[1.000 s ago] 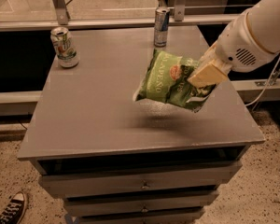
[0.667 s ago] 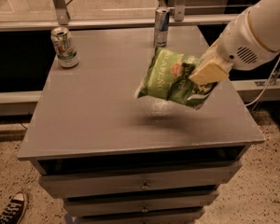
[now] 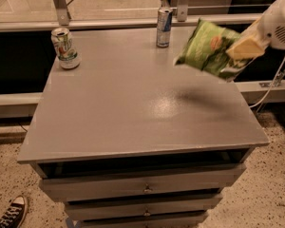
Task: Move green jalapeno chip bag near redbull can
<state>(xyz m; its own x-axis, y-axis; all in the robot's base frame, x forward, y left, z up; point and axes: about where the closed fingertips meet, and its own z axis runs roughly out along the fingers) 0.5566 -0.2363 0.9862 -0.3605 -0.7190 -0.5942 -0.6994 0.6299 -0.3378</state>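
Transport step, seemingly: the green jalapeno chip bag [image 3: 206, 49] is being held aloft at upper right by the end effector [image 3: 244, 49] clamped on it; lowering beside the redbull can [image 3: 164, 27], upper centre, is being called for

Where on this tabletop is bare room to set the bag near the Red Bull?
Free: the strip between redbull can and right edge, plus the middle and front of the table. Only the white-and-green can sits back-left. The gripper, jaws shut on the green jalapeno chip bag, hangs above the right side.
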